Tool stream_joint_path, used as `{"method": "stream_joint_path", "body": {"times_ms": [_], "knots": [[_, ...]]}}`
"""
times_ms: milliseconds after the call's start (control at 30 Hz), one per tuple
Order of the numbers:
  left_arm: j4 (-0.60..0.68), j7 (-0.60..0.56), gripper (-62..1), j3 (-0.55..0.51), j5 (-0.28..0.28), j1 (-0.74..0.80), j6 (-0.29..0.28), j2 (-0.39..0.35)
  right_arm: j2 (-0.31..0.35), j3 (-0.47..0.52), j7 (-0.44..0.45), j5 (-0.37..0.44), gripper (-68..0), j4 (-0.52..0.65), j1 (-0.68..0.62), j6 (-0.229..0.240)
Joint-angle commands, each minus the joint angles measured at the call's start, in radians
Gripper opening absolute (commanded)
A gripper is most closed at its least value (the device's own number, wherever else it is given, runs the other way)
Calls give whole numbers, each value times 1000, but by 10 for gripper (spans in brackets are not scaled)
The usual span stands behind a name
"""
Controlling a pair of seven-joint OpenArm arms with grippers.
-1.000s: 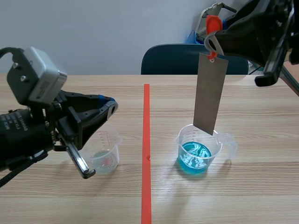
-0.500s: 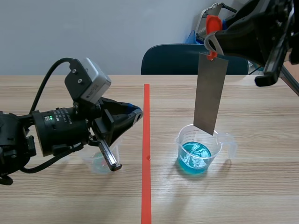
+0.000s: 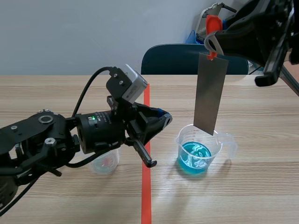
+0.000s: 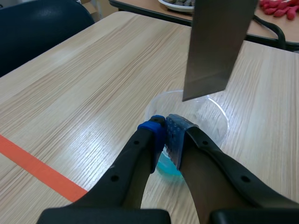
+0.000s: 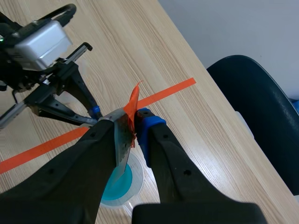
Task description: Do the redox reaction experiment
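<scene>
A clear beaker of blue liquid [image 3: 201, 151] stands right of the tape line. Above it hangs a grey metal strip [image 3: 210, 93] from an orange clip [image 3: 212, 25], its lower end level with the beaker's rim. My right gripper [image 3: 219, 37] is raised high and shut on that clip [image 5: 133, 105]. My left gripper [image 3: 161, 119] is shut on nothing and has crossed the line; its fingertips [image 4: 166, 128] sit just short of the blue beaker [image 4: 215, 112], below the strip [image 4: 217, 46]. A small clear beaker [image 3: 105, 161] stands left of the line, partly hidden behind the left arm.
An orange-red tape line [image 3: 146, 186] runs down the table's middle. A dark blue chair [image 3: 182, 58] stands behind the far edge. A thin metal part of the left gripper sticks down, near the line.
The left arm has swung right, from over the small beaker across the tape line toward the blue beaker. The right arm, clip and strip have stayed still.
</scene>
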Motion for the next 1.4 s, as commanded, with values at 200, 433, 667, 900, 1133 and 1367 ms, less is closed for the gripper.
{"method": "stream_joint_path", "body": {"times_ms": [200, 433, 667, 900, 1133, 1367], "knots": [[-6, -40, -577, -10, -1, -24, -6, 31, 3, 3, 14, 7, -669, 13, 10, 7], [-6, -44, -577, -10, 20, -21, -43, 31, 3, 3, 14, 7, -669, 13, 10, 7], [-6, -44, -577, -10, 53, -21, -47, 31, 3, 3, 14, 7, -669, 13, 10, 7], [18, -53, -578, -10, 45, -15, -47, 17, 3, 3, 14, 7, -669, 13, 10, 7], [84, -59, -578, -11, 41, 24, -47, -54, 3, 3, 14, 7, -669, 13, 10, 7], [153, -58, -578, -17, 5, 68, -35, -130, 3, 3, 14, 7, -669, 13, 10, 7]]}}
